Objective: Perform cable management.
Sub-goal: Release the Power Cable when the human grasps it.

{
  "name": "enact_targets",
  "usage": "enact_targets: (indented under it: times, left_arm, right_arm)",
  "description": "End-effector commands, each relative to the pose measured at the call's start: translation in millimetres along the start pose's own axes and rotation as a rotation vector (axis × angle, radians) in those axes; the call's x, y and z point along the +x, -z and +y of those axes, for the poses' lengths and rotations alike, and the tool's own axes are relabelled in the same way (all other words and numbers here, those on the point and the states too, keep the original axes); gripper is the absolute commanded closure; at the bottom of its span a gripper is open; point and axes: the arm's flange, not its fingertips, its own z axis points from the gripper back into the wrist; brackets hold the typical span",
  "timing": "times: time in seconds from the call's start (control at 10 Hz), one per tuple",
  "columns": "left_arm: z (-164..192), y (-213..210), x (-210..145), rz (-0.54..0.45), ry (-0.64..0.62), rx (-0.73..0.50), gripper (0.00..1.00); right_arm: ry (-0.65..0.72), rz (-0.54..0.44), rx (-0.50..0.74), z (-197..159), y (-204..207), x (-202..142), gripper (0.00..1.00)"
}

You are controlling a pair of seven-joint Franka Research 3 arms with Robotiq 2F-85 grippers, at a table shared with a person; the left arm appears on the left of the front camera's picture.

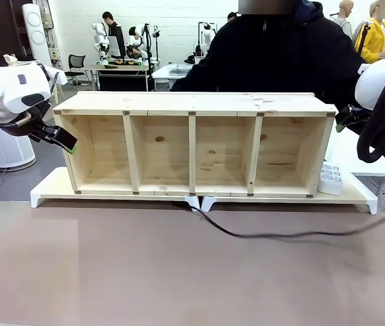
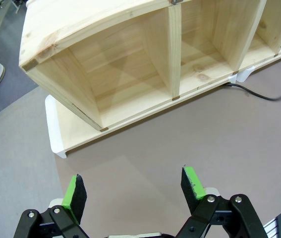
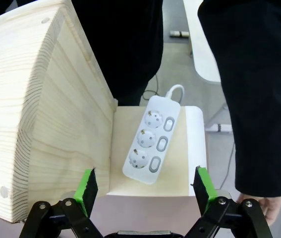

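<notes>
Right now I see the cable (image 1: 273,235) lying loose on the brown table (image 1: 178,278), running from the foot of the wooden shelf (image 1: 195,144), at about its middle, out toward the table's right edge in a shallow curve. Nothing touches it along the stretch I can see. My left wrist camera catches a short piece of the cable (image 2: 256,93) coming out from under the shelf's front edge (image 2: 130,64).

The shelf has four open compartments and stands on two white risers (image 1: 131,193) set end to end. Just beside its right end, on the riser, sits a white power strip (image 1: 330,179); through my right wrist camera I look straight down on that power strip (image 3: 151,140), with its three sockets and three switches, lying at a slant a little way from the shelf's end wall (image 3: 46,109).

My left gripper (image 1: 64,140) hovers by the shelf's left end, and in its own view the left gripper (image 2: 135,191) has its fingers spread wide over bare table, holding nothing. My right gripper (image 3: 146,191) is likewise spread apart and empty above the power strip. A person in a dark top (image 1: 280,58) stands behind the shelf, one sleeve (image 3: 252,84) hanging close to my right gripper with the hand (image 3: 271,207) at its end.
</notes>
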Motion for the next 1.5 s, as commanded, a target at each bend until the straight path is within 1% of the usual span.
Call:
enact_targets:
  times: [0.0, 1.4]
  left_arm:
    - [0.0, -0.2, 0.0, 0.0, 0.001, 0.004, 0.0]
    - [0.0, -0.2, 0.0, 0.0, 0.001, 0.004, 0.0]
  right_arm:
    - [0.002, 0.0, -0.002, -1.7, 0.0, -0.2, 0.0]
    - [0.002, 0.0, -0.002, -1.7, 0.0, -0.2, 0.0]
